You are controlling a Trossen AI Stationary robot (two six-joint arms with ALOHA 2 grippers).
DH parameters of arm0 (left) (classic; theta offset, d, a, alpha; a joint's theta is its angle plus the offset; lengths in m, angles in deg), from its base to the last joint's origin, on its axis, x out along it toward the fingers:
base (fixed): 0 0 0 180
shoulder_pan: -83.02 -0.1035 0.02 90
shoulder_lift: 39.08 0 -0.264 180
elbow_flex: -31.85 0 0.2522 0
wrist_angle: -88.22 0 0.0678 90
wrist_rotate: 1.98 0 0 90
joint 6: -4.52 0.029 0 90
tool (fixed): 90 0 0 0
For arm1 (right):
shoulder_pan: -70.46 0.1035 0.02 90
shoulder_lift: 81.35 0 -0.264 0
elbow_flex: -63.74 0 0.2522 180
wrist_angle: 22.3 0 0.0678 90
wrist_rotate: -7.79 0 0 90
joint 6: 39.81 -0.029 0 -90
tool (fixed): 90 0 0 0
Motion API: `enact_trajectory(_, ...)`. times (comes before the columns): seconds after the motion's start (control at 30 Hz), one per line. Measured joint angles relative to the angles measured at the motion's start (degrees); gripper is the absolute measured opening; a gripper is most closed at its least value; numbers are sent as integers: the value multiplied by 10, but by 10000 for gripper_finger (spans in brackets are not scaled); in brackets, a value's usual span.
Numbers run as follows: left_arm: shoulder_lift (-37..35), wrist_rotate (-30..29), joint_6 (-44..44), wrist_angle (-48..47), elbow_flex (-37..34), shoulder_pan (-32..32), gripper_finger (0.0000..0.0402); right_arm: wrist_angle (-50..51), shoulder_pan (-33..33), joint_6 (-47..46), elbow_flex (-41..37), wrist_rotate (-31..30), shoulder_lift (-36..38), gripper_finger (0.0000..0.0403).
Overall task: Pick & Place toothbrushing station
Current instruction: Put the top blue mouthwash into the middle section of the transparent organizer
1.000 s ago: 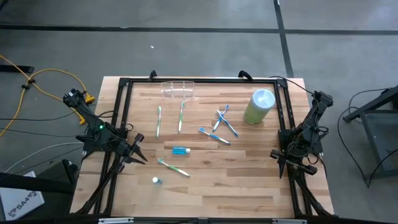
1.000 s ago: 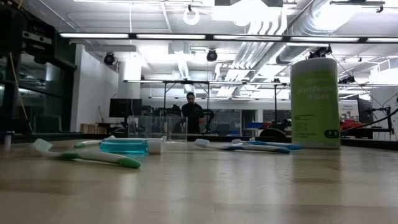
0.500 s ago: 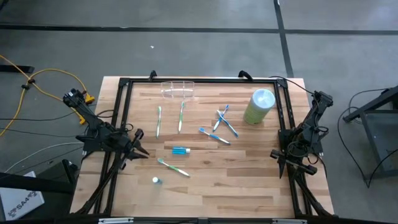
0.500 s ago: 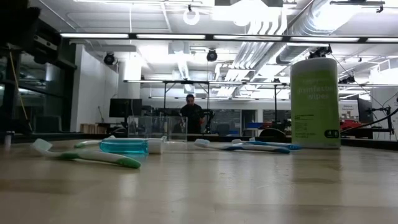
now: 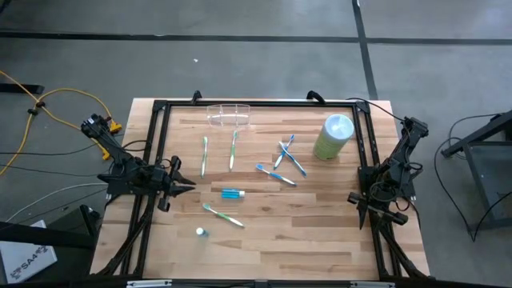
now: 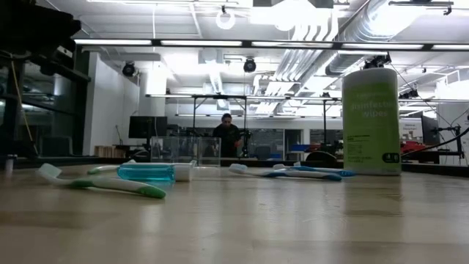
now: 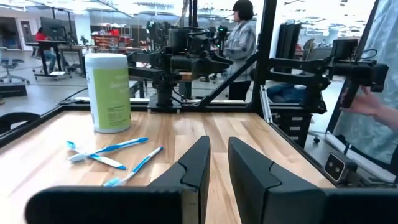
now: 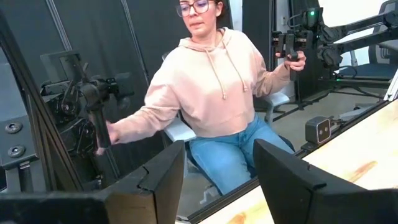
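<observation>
1. Bench [image 5: 320,224]: pale wooden planks, smooth with a soft sheen.
2. Toothbrushing station [image 5: 230,115]: clear, glossy plastic.
3. Wipes canister [image 5: 334,137]: light green plastic, smooth, pale lid.
4. Toothbrushes [image 5: 282,174]: glossy coloured plastic.
5. Bench frame [image 5: 256,103]: matt black metal.

Pale striped wood table [image 5: 320,224], black frame around it, and a light green canister [image 5: 332,138] with a pale lid at upper right. Green-and-white toothbrushes [image 5: 204,155] left of centre, blue-and-white ones [image 5: 276,174] mid-frame. Clear toothbrushing station [image 5: 229,115] up top, see-through.
</observation>
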Motion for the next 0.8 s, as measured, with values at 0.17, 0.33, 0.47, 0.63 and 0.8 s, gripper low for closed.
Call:
enact_trajectory(0.17, 0, 0, 0, 0, 0, 0, 55, -21, 0, 49, 0, -36, 0, 183)
enact_trajectory(0.33, 0, 0, -27, 0, 0, 0, 55, -53, 0, 32, 0, -80, 0, 183)
enact_trajectory(0.47, 0, 0, -59, 0, 0, 0, 55, -57, 0, 33, 0, -124, 0, 183)
enact_trajectory(0.63, 5, -6, -76, 1, 0, 0, 55, -84, 0, 34, 0, -230, 0, 183)
enact_trajectory(0.8, 33, -37, -78, 11, 0, 0, 55, -156, 0, 51, 0, -409, 0, 183)
